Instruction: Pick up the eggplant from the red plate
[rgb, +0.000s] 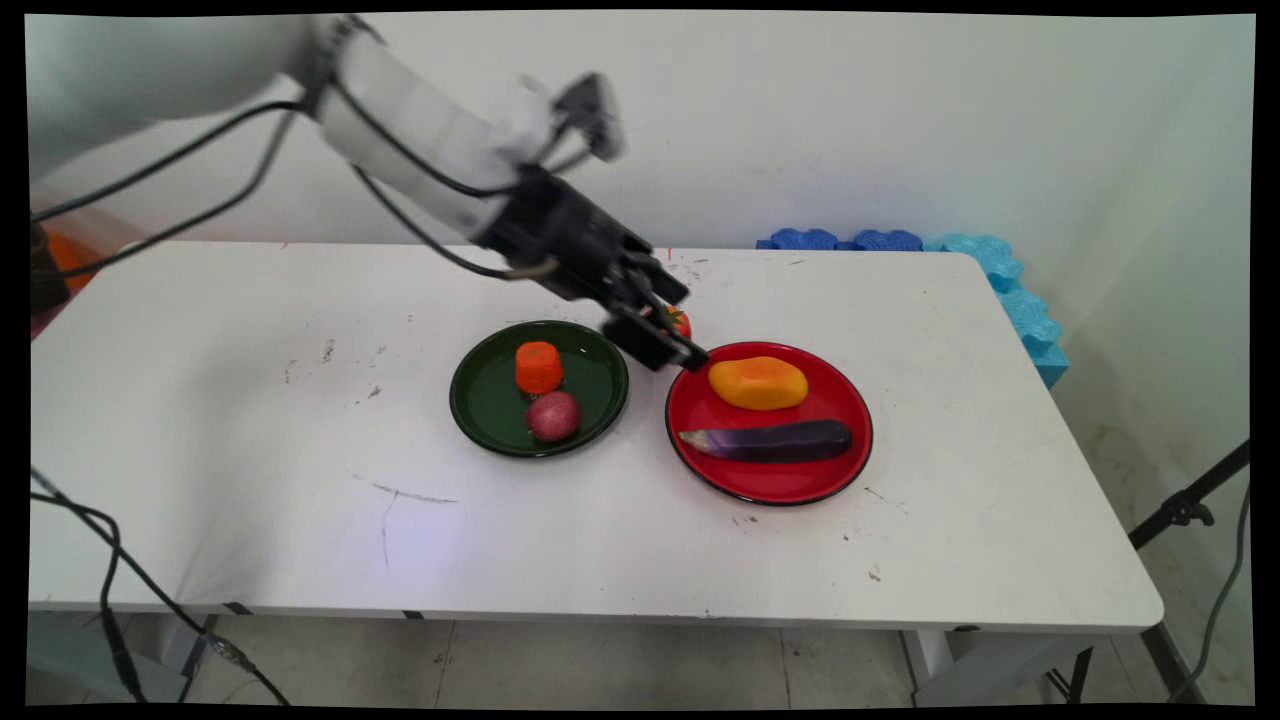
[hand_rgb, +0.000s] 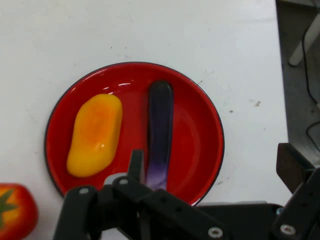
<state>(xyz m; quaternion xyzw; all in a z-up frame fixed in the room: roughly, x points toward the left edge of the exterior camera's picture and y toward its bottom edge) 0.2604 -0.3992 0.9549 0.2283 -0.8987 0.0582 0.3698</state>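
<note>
My black gripper (rgb: 670, 336) hangs open and empty over the far-left rim of a red plate (rgb: 790, 485). In the hand view the gripper (hand_rgb: 215, 165) has its jaws spread wide above the red plate (hand_rgb: 200, 125). On that plate lie a yellow-orange mango (rgb: 757, 382) (hand_rgb: 95, 135) and a purple eggplant (rgb: 770, 441) (hand_rgb: 159, 135). A red tomato (rgb: 682, 320) (hand_rgb: 15, 210) sits on the table just beyond the plate's rim, partly hidden by the gripper in the main view and outside the left finger (hand_rgb: 136, 165) in the hand view.
A dark green plate (rgb: 490, 410) to the left of the red one holds an orange carrot stub (rgb: 538, 366) and a reddish round fruit (rgb: 553, 415). Blue foam blocks (rgb: 990, 262) line the table's far right corner. A black stand (rgb: 1185, 508) rises off the right edge.
</note>
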